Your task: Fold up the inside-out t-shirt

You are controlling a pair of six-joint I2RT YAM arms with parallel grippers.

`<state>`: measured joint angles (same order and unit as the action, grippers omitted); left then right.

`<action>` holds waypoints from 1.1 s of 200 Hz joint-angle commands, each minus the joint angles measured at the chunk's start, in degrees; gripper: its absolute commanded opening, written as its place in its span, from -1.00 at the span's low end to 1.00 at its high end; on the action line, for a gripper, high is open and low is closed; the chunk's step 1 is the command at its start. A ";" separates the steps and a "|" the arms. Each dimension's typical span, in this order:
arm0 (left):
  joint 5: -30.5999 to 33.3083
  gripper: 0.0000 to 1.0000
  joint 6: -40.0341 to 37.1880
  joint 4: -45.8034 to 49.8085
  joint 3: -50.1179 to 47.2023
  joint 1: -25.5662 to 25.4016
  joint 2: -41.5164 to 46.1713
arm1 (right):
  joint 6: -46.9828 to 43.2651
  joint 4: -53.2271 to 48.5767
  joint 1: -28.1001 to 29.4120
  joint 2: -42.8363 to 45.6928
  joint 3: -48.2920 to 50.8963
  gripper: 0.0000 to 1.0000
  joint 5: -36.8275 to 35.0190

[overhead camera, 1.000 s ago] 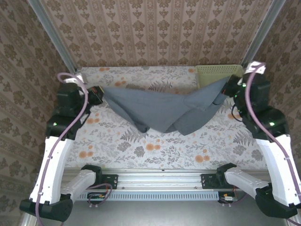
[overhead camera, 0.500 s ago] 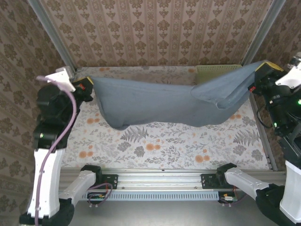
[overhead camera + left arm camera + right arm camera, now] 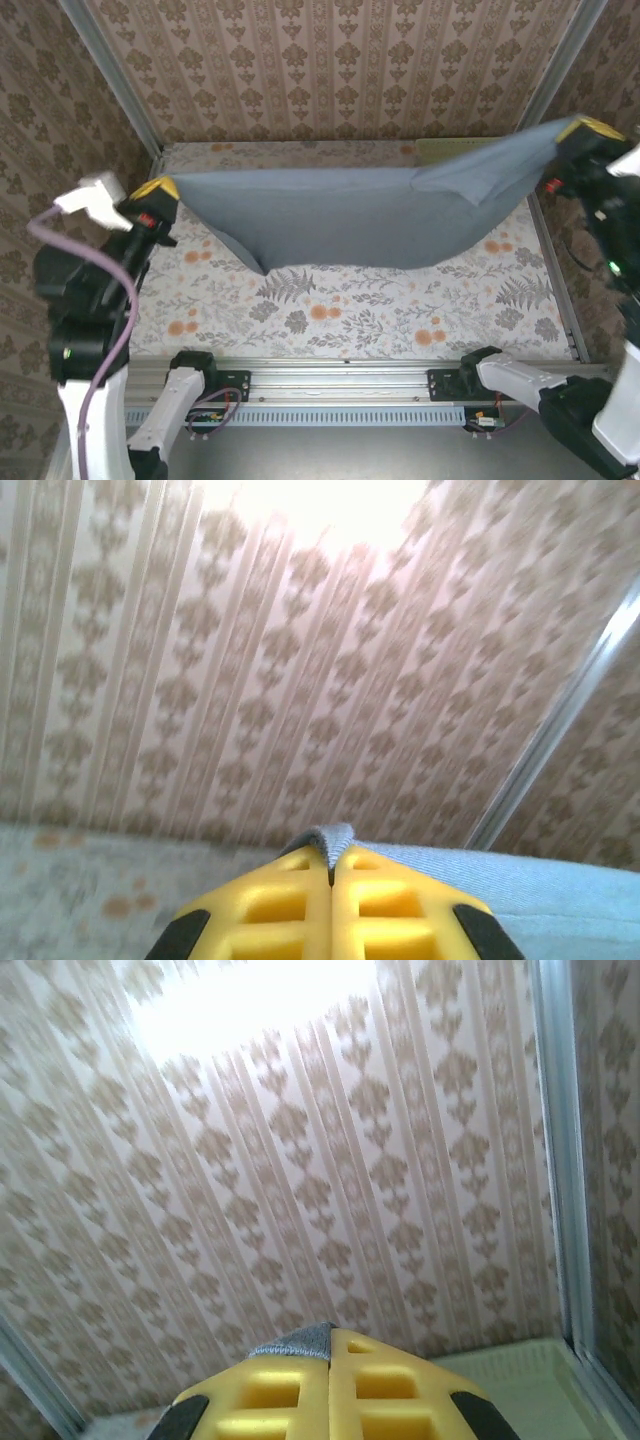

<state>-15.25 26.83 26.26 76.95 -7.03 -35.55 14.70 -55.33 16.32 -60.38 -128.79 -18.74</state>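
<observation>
Rail comes nearest, carrying both arm bases, and past it the flowered table spreads beneath the work. Above that, the left pincer is clenched on one edge of the t-shirt. Its wrist view shows the yellow tips pressed together, a nub of grey cloth squeezed out between them and the rest running off to its right. Well apart on the other side, the right pincer is clamped just as hard on the opposite edge (a small grey tuft pokes out of its tips too). Between the two the garment hangs in the air as one broad sheet, taut along the top line from pincer to pincer. Its lower edge sags to a point below and just inward of the left pincer, clear of the table as far as I can judge. I take the wide, raised hold as a way of pulling out the bunches, so the cloth can be laid flat before any fold. Behind the right pincer a pale green tray peeks over the cloth, and the patterned wall closes the back.
</observation>
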 commanded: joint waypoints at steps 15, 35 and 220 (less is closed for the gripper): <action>-0.95 -1.00 -1.17 -7.06 -0.96 0.44 5.59 | -0.23 4.70 -0.38 5.30 -5.40 -1.00 4.13; 1.51 -1.00 -1.45 -7.23 0.33 0.44 6.95 | -0.55 6.96 -0.40 5.83 -7.19 -1.00 4.08; 2.20 -1.00 0.21 -1.55 8.85 8.66 -32.62 | -13.32 20.08 -0.65 -25.28 -0.75 -1.00 -4.99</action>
<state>-9.58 24.32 30.13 86.76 0.60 -66.98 2.87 -40.88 16.10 -84.09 -130.04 -22.24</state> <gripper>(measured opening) 0.055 0.065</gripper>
